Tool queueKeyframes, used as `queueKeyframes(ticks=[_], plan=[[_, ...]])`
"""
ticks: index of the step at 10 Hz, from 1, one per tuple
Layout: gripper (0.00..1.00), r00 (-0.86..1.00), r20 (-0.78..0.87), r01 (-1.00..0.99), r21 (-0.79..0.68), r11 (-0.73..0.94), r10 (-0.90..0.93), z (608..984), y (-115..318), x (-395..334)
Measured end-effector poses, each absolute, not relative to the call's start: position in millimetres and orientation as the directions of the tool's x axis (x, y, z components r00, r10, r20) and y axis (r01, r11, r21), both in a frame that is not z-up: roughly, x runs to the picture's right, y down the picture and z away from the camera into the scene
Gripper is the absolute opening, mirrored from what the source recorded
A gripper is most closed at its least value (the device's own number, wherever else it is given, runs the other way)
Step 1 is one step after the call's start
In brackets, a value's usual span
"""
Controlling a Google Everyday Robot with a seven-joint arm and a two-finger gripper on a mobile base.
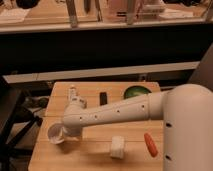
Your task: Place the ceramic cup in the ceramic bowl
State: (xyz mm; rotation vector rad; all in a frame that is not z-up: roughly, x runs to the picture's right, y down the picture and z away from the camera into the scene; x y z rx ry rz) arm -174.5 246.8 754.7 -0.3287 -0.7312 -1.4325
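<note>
While the white cup (pixel 55 135) lies tilted near the surface's (pixel 90 155) left front, right at the tool (pixel 64 133), whose grip I cannot tell, the green bowl (pixel 136 92) rests well apart at the back right.

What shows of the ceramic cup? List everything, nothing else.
The ceramic cup is small, white, handleless, glazed-looking, pale inside. Its wide rim faces up toward the camera, seemingly tilted. It is over the near left part of the wooden table, right against the gripper at the arm's end. Whether it rests on the wood or is lifted is unclear.
</note>
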Motion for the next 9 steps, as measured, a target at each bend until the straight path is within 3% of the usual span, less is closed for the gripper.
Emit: queueKeyframes(ticks=[2, 7, 9], plan=[[0.59, -0.036, 0.630, 0.966, 0.221, 0.135, -0.776, 754.5, 247.6, -173.3], [0.09, -0.020, 0.633, 0.964, 0.219, 0.154, -0.774, 745.1, 241.9, -166.7], [0.01, -0.003, 0.634, 0.963, 0.212, 0.169, -0.774, 741.9, 237.7, -153.7]])
